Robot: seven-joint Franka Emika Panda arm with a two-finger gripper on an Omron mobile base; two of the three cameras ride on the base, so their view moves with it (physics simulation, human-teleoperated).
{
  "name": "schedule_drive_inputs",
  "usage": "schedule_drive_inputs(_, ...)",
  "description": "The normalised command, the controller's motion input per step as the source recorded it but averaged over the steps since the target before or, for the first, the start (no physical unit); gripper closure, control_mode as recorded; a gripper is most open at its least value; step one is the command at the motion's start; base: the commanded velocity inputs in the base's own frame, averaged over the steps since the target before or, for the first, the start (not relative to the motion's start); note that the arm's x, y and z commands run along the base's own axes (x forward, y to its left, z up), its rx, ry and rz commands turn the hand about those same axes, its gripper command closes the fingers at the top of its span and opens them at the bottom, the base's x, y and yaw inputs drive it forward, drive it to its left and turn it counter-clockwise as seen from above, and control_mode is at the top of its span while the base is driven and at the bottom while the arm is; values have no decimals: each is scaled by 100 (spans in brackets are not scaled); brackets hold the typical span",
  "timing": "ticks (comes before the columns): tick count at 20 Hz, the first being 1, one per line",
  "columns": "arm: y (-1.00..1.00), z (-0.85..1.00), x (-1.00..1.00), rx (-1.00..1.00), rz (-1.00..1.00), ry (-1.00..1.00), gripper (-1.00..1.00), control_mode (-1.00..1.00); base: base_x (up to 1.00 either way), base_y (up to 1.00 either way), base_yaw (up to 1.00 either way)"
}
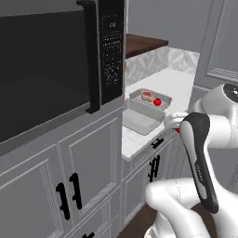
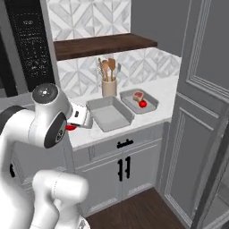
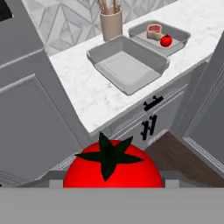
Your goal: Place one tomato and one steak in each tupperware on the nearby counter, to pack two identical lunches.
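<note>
My gripper (image 3: 113, 181) is shut on a red tomato (image 3: 113, 168) with a dark green stem star, held low in front of the grey cabinets, short of the counter (image 3: 83, 94). In the right base view a sliver of that tomato (image 2: 70, 128) shows under the hand. Two grey tupperware trays lie side by side on the white marble counter. The nearer tupperware (image 3: 127, 65) is empty. The farther tupperware (image 3: 175, 41) holds a steak (image 3: 154, 31) and a second tomato (image 3: 166, 41). Both trays also show in the right base view, as the empty tupperware (image 2: 109, 114) and the filled tupperware (image 2: 150, 100).
A beige holder with wooden utensils (image 2: 108, 82) stands behind the empty tray. A black microwave (image 1: 56, 65) fills the left, above grey cabinets. A dark wooden shelf (image 2: 103, 44) runs over the counter. A tall grey cabinet (image 2: 201, 103) bounds the counter on the right.
</note>
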Motion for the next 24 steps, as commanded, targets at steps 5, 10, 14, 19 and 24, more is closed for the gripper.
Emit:
schedule_drive_inputs(5, 0, 0, 0, 0, 0, 0, 100, 100, 98, -24, 15)
schedule_drive_inputs(10, 0, 0, 0, 0, 0, 0, 100, 100, 81, -32, 19)
schedule_drive_inputs(14, 0, 0, 0, 0, 0, 0, 100, 100, 87, -24, 18)
schedule_drive_inputs(19, 0, 0, 0, 0, 0, 0, 100, 100, 92, -40, 27)
schedule_drive_inputs(24, -8, 0, 13, 0, 2, 3, 100, -100, 52, -21, 17)
